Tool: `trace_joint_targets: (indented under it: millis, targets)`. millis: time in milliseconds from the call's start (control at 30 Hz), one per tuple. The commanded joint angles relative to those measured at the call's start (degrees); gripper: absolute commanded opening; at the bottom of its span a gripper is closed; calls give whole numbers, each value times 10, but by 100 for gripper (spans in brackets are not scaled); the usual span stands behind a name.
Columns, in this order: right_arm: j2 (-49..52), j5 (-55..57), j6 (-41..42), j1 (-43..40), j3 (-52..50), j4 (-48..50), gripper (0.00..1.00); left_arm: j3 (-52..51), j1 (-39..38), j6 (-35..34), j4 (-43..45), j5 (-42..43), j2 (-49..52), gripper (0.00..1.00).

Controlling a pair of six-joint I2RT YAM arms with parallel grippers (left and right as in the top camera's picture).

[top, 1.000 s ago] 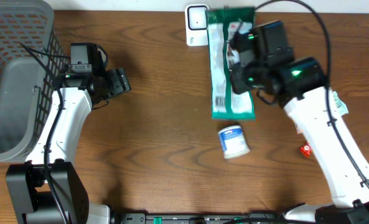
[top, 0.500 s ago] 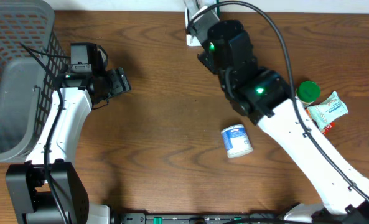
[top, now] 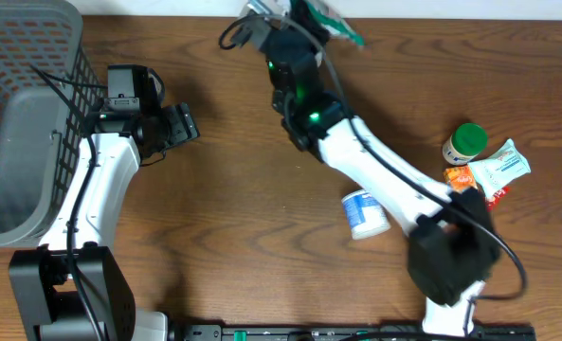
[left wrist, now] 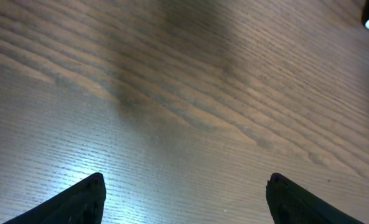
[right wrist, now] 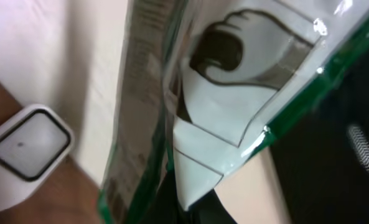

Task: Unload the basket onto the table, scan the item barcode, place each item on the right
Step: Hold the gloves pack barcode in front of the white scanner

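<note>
Green-and-white packet (right wrist: pixel 228 124), apparently pinched in the right jaws, hangs at the overhead view's top centre near the white scanner (right wrist: pixel 25 146), while the left jaws gape wide.

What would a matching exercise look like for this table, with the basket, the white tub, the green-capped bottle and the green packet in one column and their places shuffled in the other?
Things
1 basket
2 white tub
3 green-capped bottle
4 green packet

Places
A in the right gripper, at the far edge
B far left
C right side, by the snack packets
D lying on its side, toward the front, right of centre

Pairs: 1-B, 2-D, 3-C, 4-A
</note>
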Motion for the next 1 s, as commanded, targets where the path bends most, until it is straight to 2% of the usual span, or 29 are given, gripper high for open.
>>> trace_joint_targets:
  millis: [0, 133, 300, 467, 967]
  targets:
    - [52, 12, -218, 6, 7, 91, 1, 10, 2, 1, 1, 1, -2, 82]
    - [116, -23, -374, 5, 7, 184, 1, 10, 2, 1, 1, 1, -2, 82]
    - [176, -92, -461, 3, 7, 222, 1, 10, 2, 1, 1, 1, -2, 82]
    - [218, -105, -474, 2, 16, 276, 1, 10, 2, 1, 1, 1, -2, 82]
    - [254, -154, -471, -11, 38, 276, 1, 10, 2, 1, 1, 1, -2, 82]
